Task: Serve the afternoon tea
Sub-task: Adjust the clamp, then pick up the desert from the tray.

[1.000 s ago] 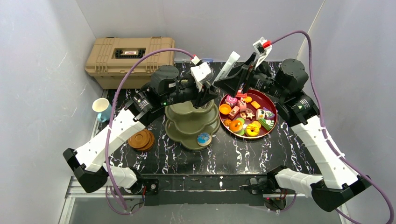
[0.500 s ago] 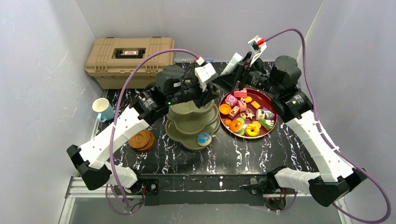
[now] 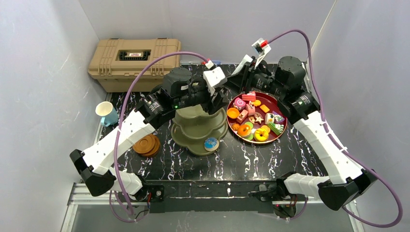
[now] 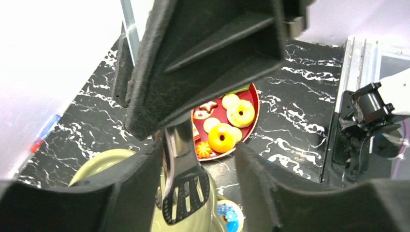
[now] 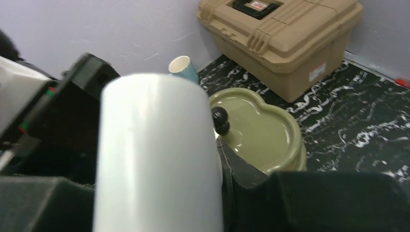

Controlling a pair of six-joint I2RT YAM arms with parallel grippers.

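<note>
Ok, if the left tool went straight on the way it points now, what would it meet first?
Probably the right tool: its black housing fills the left wrist view just ahead of the left tool. The dark-red plate of pastries lies farther on and lower. Depth is unclear.

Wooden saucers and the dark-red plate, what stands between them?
The olive-green three-tier stand, with one blue pastry on its lowest tier; the top external view shows it.

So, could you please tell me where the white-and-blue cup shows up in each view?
Top external: white-and-blue cup, far left, mid-height.
Left wrist: not in it.
Right wrist: the cup, upper middle, beyond the olive-green stand.
Shared landmark: that stand, seen in all three views.
</note>
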